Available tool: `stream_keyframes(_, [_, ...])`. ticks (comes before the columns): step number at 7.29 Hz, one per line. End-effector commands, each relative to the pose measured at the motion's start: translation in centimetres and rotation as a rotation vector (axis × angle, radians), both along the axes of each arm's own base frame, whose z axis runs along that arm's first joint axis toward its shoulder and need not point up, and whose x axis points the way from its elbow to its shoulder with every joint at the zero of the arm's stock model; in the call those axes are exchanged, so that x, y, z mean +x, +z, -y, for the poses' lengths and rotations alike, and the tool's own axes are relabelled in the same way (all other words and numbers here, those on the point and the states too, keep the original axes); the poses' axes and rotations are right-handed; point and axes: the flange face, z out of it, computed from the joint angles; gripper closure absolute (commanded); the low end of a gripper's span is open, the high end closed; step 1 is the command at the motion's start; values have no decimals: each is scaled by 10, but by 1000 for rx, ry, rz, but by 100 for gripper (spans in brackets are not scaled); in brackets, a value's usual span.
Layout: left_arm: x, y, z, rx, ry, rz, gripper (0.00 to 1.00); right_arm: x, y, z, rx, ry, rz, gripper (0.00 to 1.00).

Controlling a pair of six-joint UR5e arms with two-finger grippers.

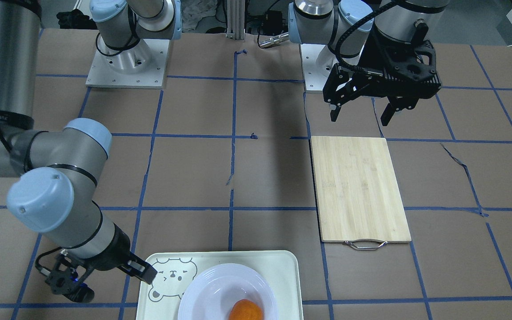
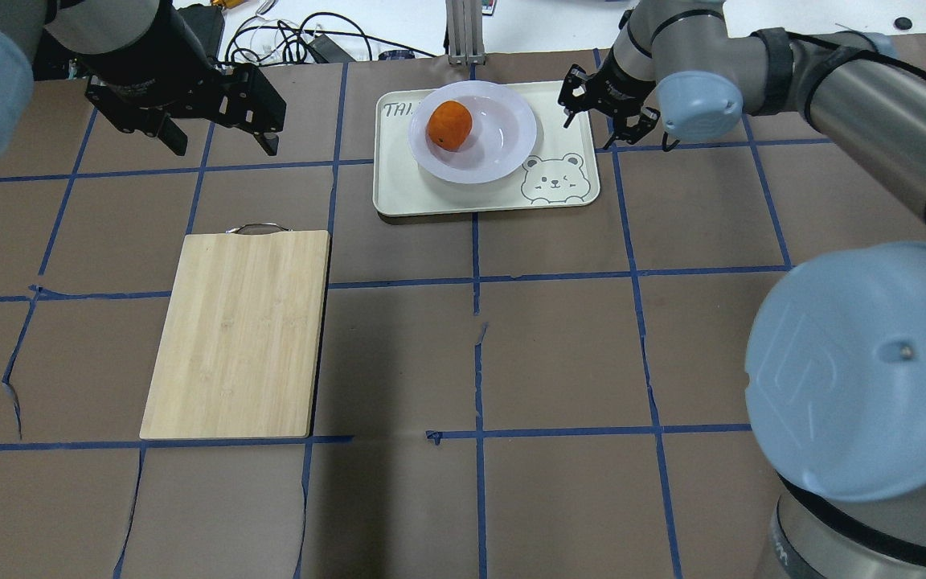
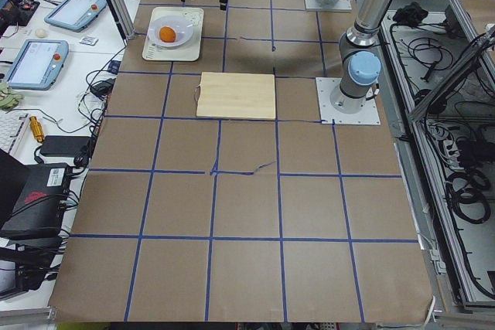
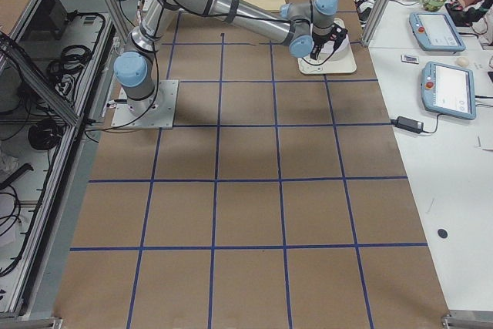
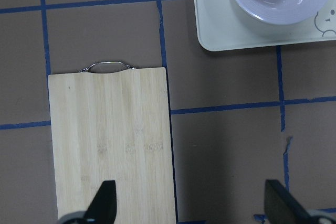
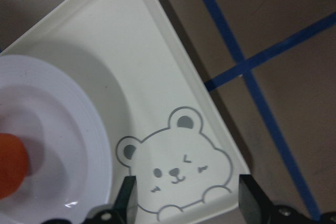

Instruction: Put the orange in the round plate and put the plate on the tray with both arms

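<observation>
The orange (image 2: 449,125) lies in the round plate (image 2: 503,143), left of its centre. That plate rests on the cream tray (image 2: 407,193) at the table's far middle, with the bear face on the corner toward my right arm. My right gripper (image 2: 609,112) hovers open just beyond that side of the tray. In the right wrist view its fingers (image 6: 127,200) straddle the bear corner of the tray (image 6: 157,66) with nothing held. My left gripper (image 2: 222,146) hangs open and empty at the far left, above the cutting board.
A bamboo cutting board (image 2: 238,334) with a metal handle lies left of centre, below my left gripper (image 5: 191,203). Blue tape lines grid the brown table cover. The arm bases (image 1: 127,62) stand at the robot's edge. Tablets (image 3: 35,63) and cables sit on a side bench.
</observation>
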Motion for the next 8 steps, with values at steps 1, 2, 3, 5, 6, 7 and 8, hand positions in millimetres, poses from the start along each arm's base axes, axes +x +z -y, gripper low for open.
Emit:
stream_keyframes(1, [-1, -1, 0, 1, 0, -1, 0, -23, 86, -43, 52, 175, -229, 27])
stream_keyframes(2, [-1, -1, 0, 2, -6, 0, 0, -15, 133, -81, 81, 196, -223, 27])
stream_keyframes(3, [-1, -1, 0, 0, -12, 1, 0, -9, 171, -116, 93, 228, -215, 26])
stream_keyframes(5, [-1, -1, 0, 2, -14, 1, 0, -9, 225, -168, 101, 323, -217, 9])
stream_keyframes(6, [2, -1, 1, 2, -12, 1, 0, -6, 243, -185, 58, 462, -208, 2])
stream_keyframes(7, [3, 0, 1, -1, -11, 2, 0, -5, 242, -189, 57, 536, -213, 0])
stream_keyframes(8, [3, 0, 1, -1, -11, 2, 0, -7, 232, -192, 80, 541, -218, 0])
